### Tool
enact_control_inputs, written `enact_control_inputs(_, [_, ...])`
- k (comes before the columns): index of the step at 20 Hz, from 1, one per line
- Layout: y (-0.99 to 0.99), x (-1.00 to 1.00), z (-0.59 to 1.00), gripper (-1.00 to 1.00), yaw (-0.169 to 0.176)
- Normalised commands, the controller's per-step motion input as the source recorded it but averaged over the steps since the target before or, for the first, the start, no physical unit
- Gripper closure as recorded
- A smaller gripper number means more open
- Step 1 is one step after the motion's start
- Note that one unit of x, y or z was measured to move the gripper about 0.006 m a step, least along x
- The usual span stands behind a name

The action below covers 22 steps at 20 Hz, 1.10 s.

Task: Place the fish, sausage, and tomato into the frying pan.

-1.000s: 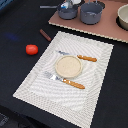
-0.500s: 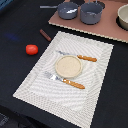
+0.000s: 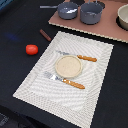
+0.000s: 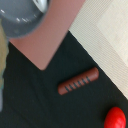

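The frying pan [image 3: 67,10] is dark grey with a thin handle and sits on the pinkish board [image 3: 107,31] at the back. The tomato [image 3: 31,49] lies on the black tabletop, off the placemat on the exterior view's left. The sausage [image 3: 45,35] lies behind the tomato, near the board's corner. In the wrist view the sausage [image 4: 78,81] is in the middle, the tomato [image 4: 116,119] is at a corner, and part of the pan [image 4: 22,17] shows. The fish is out of view. The arm does not show in the exterior view. A blurred pale strip [image 4: 2,60] at the wrist view's edge may be a finger.
A striped placemat [image 3: 35,82] holds a tan plate [image 3: 68,66], an orange-handled knife [image 3: 80,57] and fork [image 3: 65,80]. A deeper grey pot [image 3: 91,12] stands beside the pan, and another vessel [image 3: 123,17] is at the exterior view's right edge.
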Motion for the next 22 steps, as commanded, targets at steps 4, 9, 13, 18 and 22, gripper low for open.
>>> enact_control_inputs(4, [-0.93,-0.14,-0.18,-1.0,0.0])
enact_control_inputs(9, [-0.9,-0.25,-0.27,-1.0,0.0])
enact_control_inputs(13, [-0.78,-0.35,-0.38,-1.0,-0.019])
enact_control_inputs(18, [-0.49,-0.47,-0.36,-1.0,-0.111])
enact_control_inputs(22, [-0.55,-0.47,-0.39,-1.0,-0.084])
